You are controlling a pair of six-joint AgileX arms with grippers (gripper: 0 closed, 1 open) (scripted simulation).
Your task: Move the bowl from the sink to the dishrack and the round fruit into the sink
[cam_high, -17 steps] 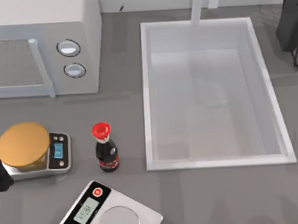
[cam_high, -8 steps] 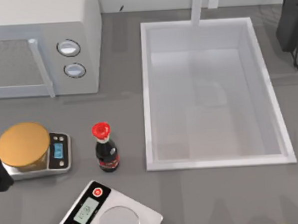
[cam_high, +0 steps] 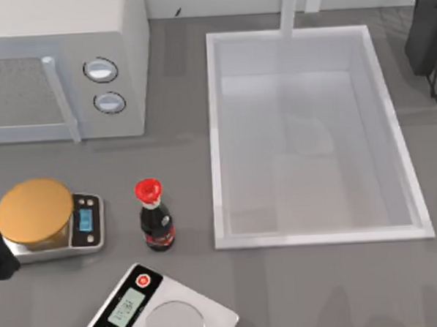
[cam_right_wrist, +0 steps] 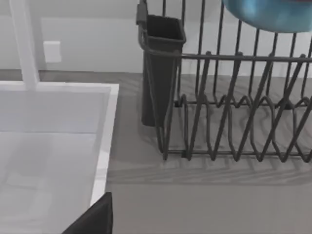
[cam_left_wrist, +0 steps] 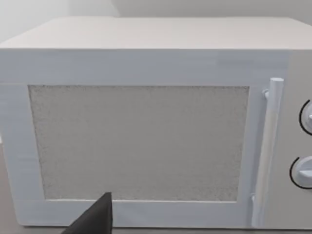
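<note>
The sink sits right of the microwave, its basin bare. In the right wrist view the bowl sits up in the dishrack, above and beyond the right gripper (a single dark fingertip shows, so how wide its jaws stand cannot be told). The left gripper faces the microwave door, jaw spread likewise impossible to tell. A bottle stands between two scales.
</note>
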